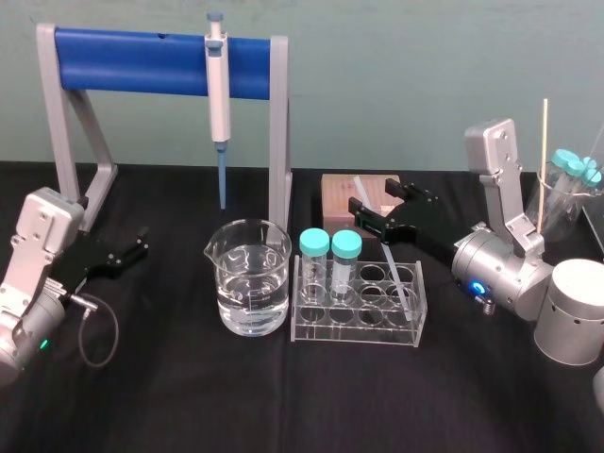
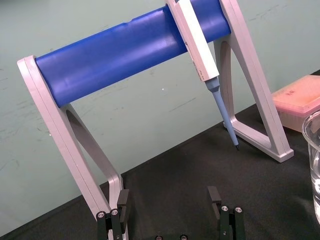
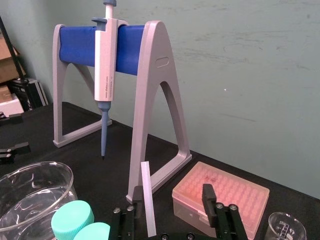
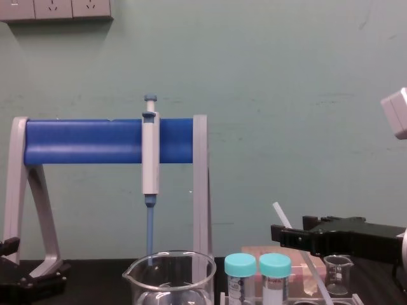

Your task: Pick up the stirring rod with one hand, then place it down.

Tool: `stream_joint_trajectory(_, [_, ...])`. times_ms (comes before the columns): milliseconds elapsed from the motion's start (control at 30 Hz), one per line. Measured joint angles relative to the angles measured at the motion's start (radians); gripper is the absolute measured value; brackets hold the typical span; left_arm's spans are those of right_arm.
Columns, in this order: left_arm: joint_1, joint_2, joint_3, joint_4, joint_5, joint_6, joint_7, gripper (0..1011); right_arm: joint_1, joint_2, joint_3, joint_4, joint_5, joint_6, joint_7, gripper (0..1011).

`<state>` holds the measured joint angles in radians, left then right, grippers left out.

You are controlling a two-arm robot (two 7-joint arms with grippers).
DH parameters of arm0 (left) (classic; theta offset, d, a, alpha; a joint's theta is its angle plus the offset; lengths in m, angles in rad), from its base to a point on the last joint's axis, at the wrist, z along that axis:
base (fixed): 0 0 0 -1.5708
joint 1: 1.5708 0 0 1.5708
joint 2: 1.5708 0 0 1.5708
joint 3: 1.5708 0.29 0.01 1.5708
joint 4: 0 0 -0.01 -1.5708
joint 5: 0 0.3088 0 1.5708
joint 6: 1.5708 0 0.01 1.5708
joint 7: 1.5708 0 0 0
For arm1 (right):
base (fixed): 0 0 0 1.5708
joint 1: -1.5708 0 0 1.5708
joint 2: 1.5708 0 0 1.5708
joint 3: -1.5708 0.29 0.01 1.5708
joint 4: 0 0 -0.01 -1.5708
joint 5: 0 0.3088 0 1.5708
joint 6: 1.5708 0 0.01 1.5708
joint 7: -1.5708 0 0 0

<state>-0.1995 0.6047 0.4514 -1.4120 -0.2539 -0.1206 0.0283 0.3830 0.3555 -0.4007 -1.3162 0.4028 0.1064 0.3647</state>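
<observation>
The stirring rod [image 1: 391,260], thin, white and translucent, leans in the clear tube rack [image 1: 360,326], its top slanting up over the pink box. My right gripper [image 1: 385,203] reaches around its upper part. In the right wrist view the rod [image 3: 148,200] stands close against one finger [image 3: 135,196], and the other finger [image 3: 207,194] is well apart from it, so the right gripper [image 3: 171,197] is open. From the chest, the rod [image 4: 280,213] rises past the black right gripper [image 4: 289,230]. My left gripper [image 1: 142,243] rests at the left, open and empty [image 2: 168,197].
A white-and-blue pipette [image 1: 218,90] hangs on the blue-barred stand [image 1: 132,49]. A beaker of water [image 1: 250,278] stands beside the rack, which holds two teal-capped tubes [image 1: 329,247]. Behind the gripper lies the pink tip box [image 1: 335,193]. At the far right is a silver cylinder [image 1: 571,311].
</observation>
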Motion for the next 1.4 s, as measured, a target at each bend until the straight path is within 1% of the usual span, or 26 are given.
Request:
stream_joint_trajectory(67, [0.0, 0.0, 0.0, 0.0, 0.0, 0.0, 0.0, 1000, 0.0, 0.0, 0.0, 0.0, 0.0, 0.0, 0.0, 751])
stream_joint_trajectory(167, [0.0, 0.0, 0.0, 0.0, 0.0, 0.0, 0.0, 1000, 0.0, 0.0, 0.0, 0.0, 0.001, 0.0, 0.0, 633])
stream_joint_trajectory(200, [0.0, 0.0, 0.0, 0.0, 0.0, 0.0, 0.0, 1000, 0.0, 0.0, 0.0, 0.0, 0.001, -0.001, 0.0, 633])
stream_joint_trajectory(233, [0.0, 0.0, 0.0, 0.0, 0.0, 0.0, 0.0, 1000, 0.0, 0.0, 0.0, 0.0, 0.001, -0.001, 0.0, 575])
stream_joint_trajectory(300, [0.0, 0.0, 0.0, 0.0, 0.0, 0.0, 0.0, 1000, 0.0, 0.0, 0.0, 0.0, 0.001, -0.001, 0.0, 537])
stream_joint_trajectory(333, [0.0, 0.0, 0.0, 0.0, 0.0, 0.0, 0.0, 1000, 0.0, 0.0, 0.0, 0.0, 0.001, -0.001, 0.0, 479])
stream_joint_trajectory(400, [0.0, 0.0, 0.0, 0.0, 0.0, 0.0, 0.0, 1000, 0.0, 0.0, 0.0, 0.0, 0.001, -0.001, 0.0, 419])
stream_joint_trajectory(433, [0.0, 0.0, 0.0, 0.0, 0.0, 0.0, 0.0, 1000, 0.0, 0.0, 0.0, 0.0, 0.001, -0.001, 0.0, 419])
stream_joint_trajectory(467, [0.0, 0.0, 0.0, 0.0, 0.0, 0.0, 0.0, 1000, 0.0, 0.0, 0.0, 0.0, 0.002, -0.001, 0.0, 351])
stream_joint_trajectory(500, [0.0, 0.0, 0.0, 0.0, 0.0, 0.0, 0.0, 1000, 0.0, 0.0, 0.0, 0.0, 0.002, -0.001, 0.0, 330])
stream_joint_trajectory(567, [0.0, 0.0, 0.0, 0.0, 0.0, 0.0, 0.0, 1001, 0.0, 0.0, 0.0, 0.0, 0.002, -0.001, 0.0, 247])
stream_joint_trajectory(667, [0.0, 0.0, 0.0, 0.0, 0.0, 0.0, 0.0, 1000, 0.0, 0.0, 0.0, 0.0, 0.002, -0.001, 0.0, 170])
stream_joint_trajectory(700, [0.0, 0.0, 0.0, 0.0, 0.0, 0.0, 0.0, 1001, 0.0, 0.0, 0.0, 0.0, 0.002, -0.001, 0.0, 114])
stream_joint_trajectory(733, [0.0, 0.0, 0.0, 0.0, 0.0, 0.0, 0.0, 1000, 0.0, 0.0, 0.0, 0.0, 0.003, -0.001, 0.0, 114])
stream_joint_trajectory(833, [0.0, 0.0, 0.0, 0.0, 0.0, 0.0, 0.0, 1000, 0.0, 0.0, 0.0, 0.0, 0.003, -0.001, 0.0, 72])
stream_joint_trajectory(1067, [0.0, 0.0, 0.0, 0.0, 0.0, 0.0, 0.0, 1000, -0.001, -0.001, 0.002, 0.0, 0.002, -0.006, 0.002, 72])
stream_joint_trajectory(1133, [0.0, 0.0, 0.0, 0.0, 0.0, 0.0, 0.0, 1000, -0.007, -0.005, 0.01, 0.0, 0.003, -0.026, 0.005, 72])
stream_joint_trajectory(1167, [0.0, 0.0, 0.0, 0.0, 0.0, 0.0, 0.0, 1000, -0.014, -0.01, 0.019, 0.001, 0.006, -0.047, 0.009, 72])
stream_joint_trajectory(1200, [0.0, 0.0, 0.0, 0.0, 0.0, 0.0, 0.0, 1000, -0.014, -0.01, 0.019, 0.001, 0.006, -0.047, 0.009, 72])
stream_joint_trajectory(1233, [0.0, 0.0, 0.0, 0.0, 0.0, 0.0, 0.0, 1000, -0.017, -0.012, 0.024, 0.001, 0.008, -0.059, 0.012, 72])
stream_joint_trajectory(1300, [0.0, 0.0, 0.0, 0.0, 0.0, 0.0, 0.0, 1001, -0.033, -0.024, 0.043, 0.002, 0.02, -0.113, 0.024, 72])
stream_joint_trajectory(1367, [0.0, 0.0, 0.0, 0.0, 0.0, 0.0, 0.0, 1001, -0.042, -0.031, 0.054, 0.003, 0.031, -0.139, 0.033, 72])
stream_joint_trajectory(1400, [0.0, 0.0, 0.0, 0.0, 0.0, 0.0, 0.0, 1000, -0.051, -0.037, 0.064, 0.003, 0.041, -0.165, 0.045, 72])
